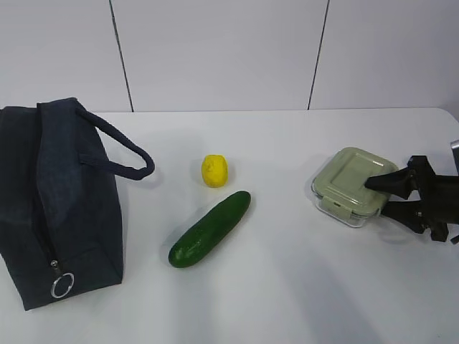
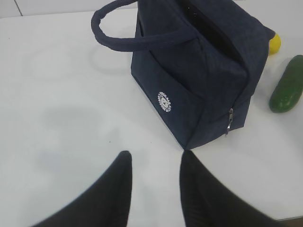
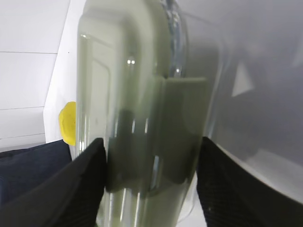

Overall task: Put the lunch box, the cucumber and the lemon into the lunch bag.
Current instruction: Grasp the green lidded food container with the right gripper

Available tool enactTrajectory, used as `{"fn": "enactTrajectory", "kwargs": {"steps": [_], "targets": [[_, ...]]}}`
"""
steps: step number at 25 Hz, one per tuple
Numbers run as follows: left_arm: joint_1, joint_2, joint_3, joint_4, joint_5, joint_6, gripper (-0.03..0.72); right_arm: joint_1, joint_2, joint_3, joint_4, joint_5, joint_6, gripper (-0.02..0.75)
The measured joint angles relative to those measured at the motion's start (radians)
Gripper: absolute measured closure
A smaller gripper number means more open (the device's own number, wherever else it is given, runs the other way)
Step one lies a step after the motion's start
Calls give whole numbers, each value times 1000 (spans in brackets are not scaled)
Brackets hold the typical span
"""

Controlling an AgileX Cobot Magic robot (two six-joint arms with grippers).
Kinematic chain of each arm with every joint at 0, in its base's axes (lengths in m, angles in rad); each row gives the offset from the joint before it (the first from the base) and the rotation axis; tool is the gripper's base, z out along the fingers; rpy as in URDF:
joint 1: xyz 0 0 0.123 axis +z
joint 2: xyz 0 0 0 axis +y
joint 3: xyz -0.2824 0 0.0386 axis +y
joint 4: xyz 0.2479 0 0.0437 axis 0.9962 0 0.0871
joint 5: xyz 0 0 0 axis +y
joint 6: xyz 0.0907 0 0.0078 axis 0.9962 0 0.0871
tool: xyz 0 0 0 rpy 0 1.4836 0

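Bag [image 1: 61,208] stands at the far left of the bench [image 1: 287,301], on its base, zipper appears open along the top and down the end, ring pull [image 1: 62,285] hanging low; you have nothing in it that can be seen. Your left end effector [image 2: 154,163] hovers just in front of the bag's near corner, fingers parted to a moderate gap, empty, touching nothing. Moving right: lemon [image 1: 214,170] sits on the bench mid-table, cucumber [image 1: 209,228] lies just in front of it on a diagonal, the two near but apart, both untouched. Further right, box [image 1: 354,186] rests on the bench, lid on. Your right end effector [image 1: 379,195] straddles the box from its right side; in the wrist view one finger [image 3: 71,189] sits at the lid face and the other [image 3: 236,189] at the glass side, at or very near contact. Whether the grip is already firm cannot be told; the box looks not yet lifted. Status: none of the three items packed. Judged remaining: secure the box, load box, cucumber and lemon.
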Motion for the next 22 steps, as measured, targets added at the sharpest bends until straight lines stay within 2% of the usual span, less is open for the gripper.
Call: {"fn": "enactTrajectory", "kwargs": {"steps": [22], "targets": [[0, 0, 0, 0, 0, 0, 447, 0, 0, 0, 0, 2, -7, 314]]}}
